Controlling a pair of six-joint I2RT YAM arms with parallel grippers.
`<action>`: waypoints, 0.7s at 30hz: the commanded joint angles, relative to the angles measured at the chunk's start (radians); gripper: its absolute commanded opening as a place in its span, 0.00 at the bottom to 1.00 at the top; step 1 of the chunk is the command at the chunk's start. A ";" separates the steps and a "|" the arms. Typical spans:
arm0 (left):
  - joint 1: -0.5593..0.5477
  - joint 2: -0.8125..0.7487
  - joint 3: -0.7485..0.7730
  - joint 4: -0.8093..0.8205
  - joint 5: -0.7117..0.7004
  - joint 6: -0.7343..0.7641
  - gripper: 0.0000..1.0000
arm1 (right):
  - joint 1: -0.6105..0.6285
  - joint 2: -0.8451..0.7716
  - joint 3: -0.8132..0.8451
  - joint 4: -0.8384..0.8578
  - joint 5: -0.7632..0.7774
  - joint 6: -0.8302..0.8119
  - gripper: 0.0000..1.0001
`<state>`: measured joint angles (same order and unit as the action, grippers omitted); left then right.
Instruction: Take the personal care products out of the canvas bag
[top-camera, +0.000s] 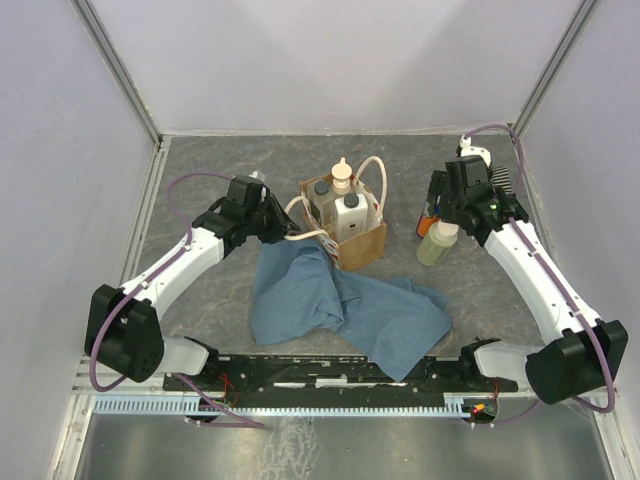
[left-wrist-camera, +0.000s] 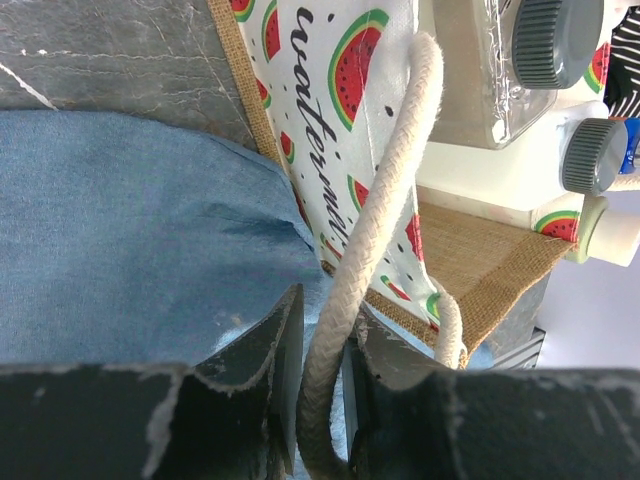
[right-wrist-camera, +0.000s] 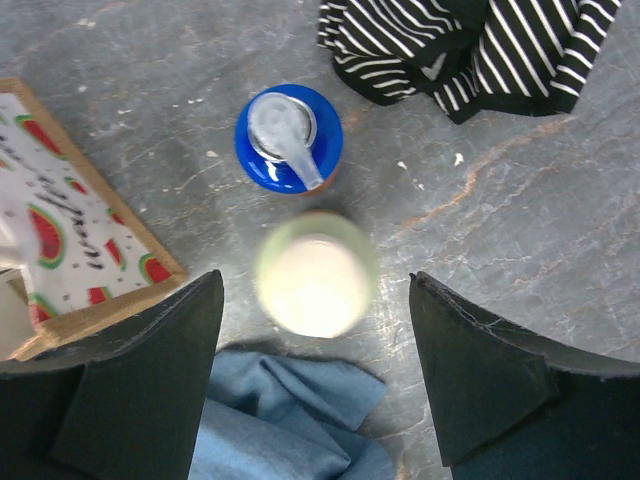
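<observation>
The canvas bag (top-camera: 352, 236) stands mid-table with a tan pump bottle (top-camera: 342, 180) and two square bottles with dark caps (top-camera: 352, 207), one clear and one white, inside. My left gripper (top-camera: 286, 229) is shut on the bag's cream rope handle (left-wrist-camera: 377, 225); the watermelon lining (left-wrist-camera: 335, 110) and the dark caps (left-wrist-camera: 553, 40) show past it. My right gripper (top-camera: 452, 207) is open and hangs over the pale yellow-green bottle (right-wrist-camera: 315, 272), which stands on the table between the fingers (right-wrist-camera: 150, 370) without touching them. The orange bottle with a blue cap (right-wrist-camera: 288, 137) stands just beyond it.
A large blue-grey cloth (top-camera: 345, 305) lies in front of the bag and reaches under my left gripper (left-wrist-camera: 130, 230). A black-and-white striped cloth (right-wrist-camera: 470, 45) lies beyond the two bottles. Walls close in the table on three sides.
</observation>
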<state>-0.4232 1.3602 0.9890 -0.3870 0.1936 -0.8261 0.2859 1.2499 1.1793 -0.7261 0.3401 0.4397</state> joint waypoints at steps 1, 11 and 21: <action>-0.005 -0.033 -0.003 0.030 0.018 -0.022 0.27 | 0.037 -0.050 0.140 0.015 -0.133 -0.009 0.80; -0.006 -0.037 -0.006 0.028 0.015 -0.027 0.27 | 0.333 0.259 0.519 -0.071 -0.298 -0.147 0.80; -0.004 -0.052 0.006 0.001 0.000 -0.011 0.28 | 0.341 0.481 0.631 -0.061 -0.320 -0.194 0.89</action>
<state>-0.4232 1.3411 0.9840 -0.3882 0.1894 -0.8265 0.6319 1.7115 1.7344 -0.7914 0.0319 0.2893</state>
